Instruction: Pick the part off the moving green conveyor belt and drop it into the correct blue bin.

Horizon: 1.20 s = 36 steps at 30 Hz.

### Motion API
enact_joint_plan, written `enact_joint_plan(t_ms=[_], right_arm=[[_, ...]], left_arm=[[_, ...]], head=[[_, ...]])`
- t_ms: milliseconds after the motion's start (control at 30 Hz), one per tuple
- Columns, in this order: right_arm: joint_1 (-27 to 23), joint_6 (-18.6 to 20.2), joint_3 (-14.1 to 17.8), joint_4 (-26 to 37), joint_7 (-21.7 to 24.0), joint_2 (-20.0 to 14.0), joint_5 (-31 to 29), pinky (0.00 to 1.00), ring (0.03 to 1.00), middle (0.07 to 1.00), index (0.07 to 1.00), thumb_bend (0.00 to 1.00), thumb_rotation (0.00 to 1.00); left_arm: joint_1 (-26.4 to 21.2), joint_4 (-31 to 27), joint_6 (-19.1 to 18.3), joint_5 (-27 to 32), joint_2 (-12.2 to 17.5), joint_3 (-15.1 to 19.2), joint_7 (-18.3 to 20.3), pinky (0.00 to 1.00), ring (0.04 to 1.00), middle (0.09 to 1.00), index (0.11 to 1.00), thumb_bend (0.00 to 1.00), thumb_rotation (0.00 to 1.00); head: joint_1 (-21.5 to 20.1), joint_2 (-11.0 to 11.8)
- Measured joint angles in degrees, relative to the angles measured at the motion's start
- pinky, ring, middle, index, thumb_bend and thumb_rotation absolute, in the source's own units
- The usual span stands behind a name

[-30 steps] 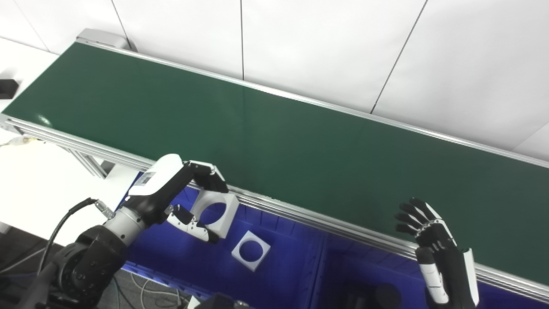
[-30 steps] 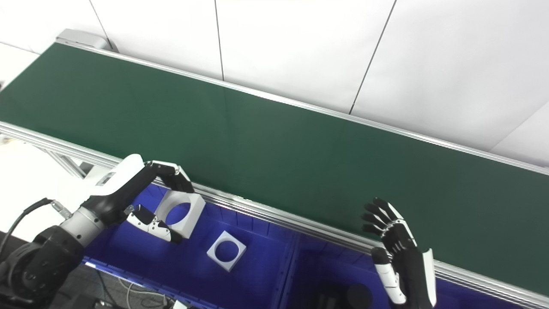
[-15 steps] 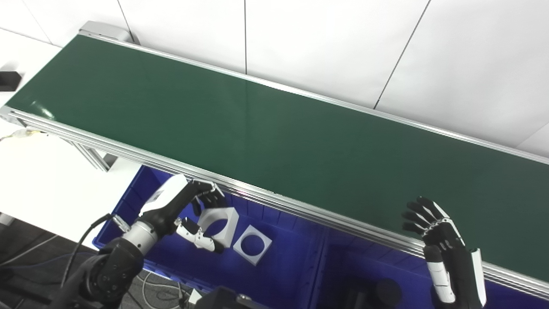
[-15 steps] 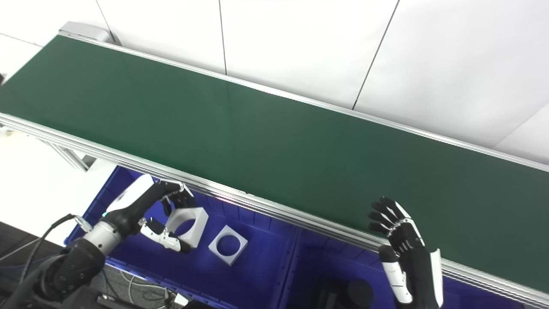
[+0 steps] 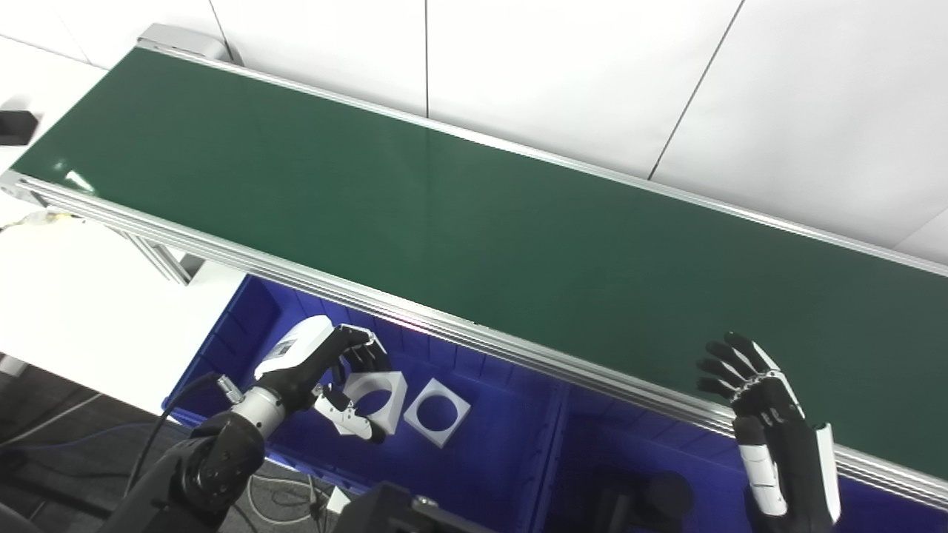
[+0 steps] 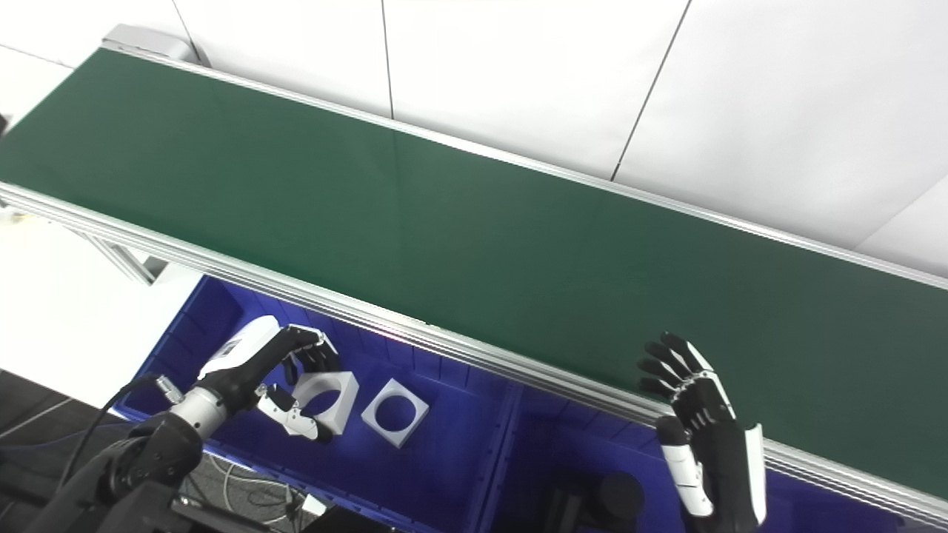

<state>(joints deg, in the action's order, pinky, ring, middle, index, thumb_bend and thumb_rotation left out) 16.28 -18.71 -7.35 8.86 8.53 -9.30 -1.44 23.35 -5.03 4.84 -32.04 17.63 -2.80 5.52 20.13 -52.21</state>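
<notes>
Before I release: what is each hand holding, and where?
Left hand grips white square ring part by its near edges, fingers over the top; right hand holds nothing.

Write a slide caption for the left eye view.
Left hand lowers a white square part into the blue bin beside another; right hand waits open.

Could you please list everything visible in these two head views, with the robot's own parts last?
Conveyor belt: one, green with silver rails, running diagonally across the scene, nothing on it.
Square part with round hole: two, white; one in the left robot hand, low inside the left bin, one lying on the bin floor beside it.
Bin: two, blue, below the belt's near rail; left bin, right bin holding dark objects too dim to name.
Wall panels: white, behind the belt.
Left robot hand: black and white, closed on a part.
Right robot hand: black and white, open, raised before the belt.
</notes>
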Motion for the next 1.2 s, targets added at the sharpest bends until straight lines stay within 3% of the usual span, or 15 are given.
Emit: enact_joint_plan(t_ms=[333, 400, 500, 633, 733, 833, 1200], right_arm=[[0.0, 0.0, 0.0, 0.1, 0.1, 0.0, -0.1, 0.66, 0.749, 0.797, 0.839, 0.63, 0.80], [0.0, 0.0, 0.0, 0.1, 0.1, 0.0, -0.1, 0.66, 0.748, 0.796, 0.837, 0.63, 0.79], [0.0, 0.0, -0.1, 0.2, 0.1, 0.0, -0.1, 0.66, 0.747, 0.797, 0.837, 0.63, 0.80], [0.0, 0.0, -0.1, 0.2, 0.0, 0.0, -0.1, 0.65, 0.744, 0.797, 0.836, 0.63, 0.80], [0.0, 0.0, -0.2, 0.2, 0.0, 0.1, -0.1, 0.66, 0.744, 0.797, 0.838, 0.63, 0.80], [0.0, 0.0, -0.2, 0.2, 0.0, 0.1, 0.0, 0.66, 0.745, 0.799, 0.840, 0.64, 0.80], [0.0, 0.0, -0.2, 0.2, 0.0, 0.2, 0.1, 0.66, 0.743, 0.796, 0.838, 0.63, 0.79]], left_arm=[[-0.3, 0.9, 0.2, -0.2, 0.0, -0.8, -0.9, 0.35, 0.395, 0.444, 0.522, 0.52, 0.00], [-0.4, 0.9, 0.2, -0.6, 0.0, -0.8, -0.9, 0.39, 0.434, 0.454, 0.517, 0.52, 0.00], [-0.3, 0.1, -0.9, -2.4, 0.0, -0.8, -1.0, 0.54, 0.600, 0.505, 0.493, 0.52, 0.00], [-0.1, -1.8, -3.0, -3.7, 0.1, -0.9, -0.7, 0.61, 0.675, 0.694, 0.499, 0.52, 0.06], [-0.1, -2.5, -4.6, -3.5, 0.2, -1.0, 0.3, 0.67, 0.744, 0.768, 0.707, 0.72, 0.12], [0.1, -2.6, -5.8, -3.1, 0.8, -1.2, 2.1, 0.72, 0.799, 0.815, 0.797, 0.80, 0.18], [0.2, -4.2, -6.8, -1.0, 2.3, -1.3, 4.2, 0.72, 0.796, 0.812, 0.814, 0.84, 0.22]], head=[[-0.1, 0.1], [-0.1, 0.1], [-0.3, 0.1], [-0.4, 0.2], [-0.6, 0.3], [-0.8, 0.4], [-1.2, 0.8]])
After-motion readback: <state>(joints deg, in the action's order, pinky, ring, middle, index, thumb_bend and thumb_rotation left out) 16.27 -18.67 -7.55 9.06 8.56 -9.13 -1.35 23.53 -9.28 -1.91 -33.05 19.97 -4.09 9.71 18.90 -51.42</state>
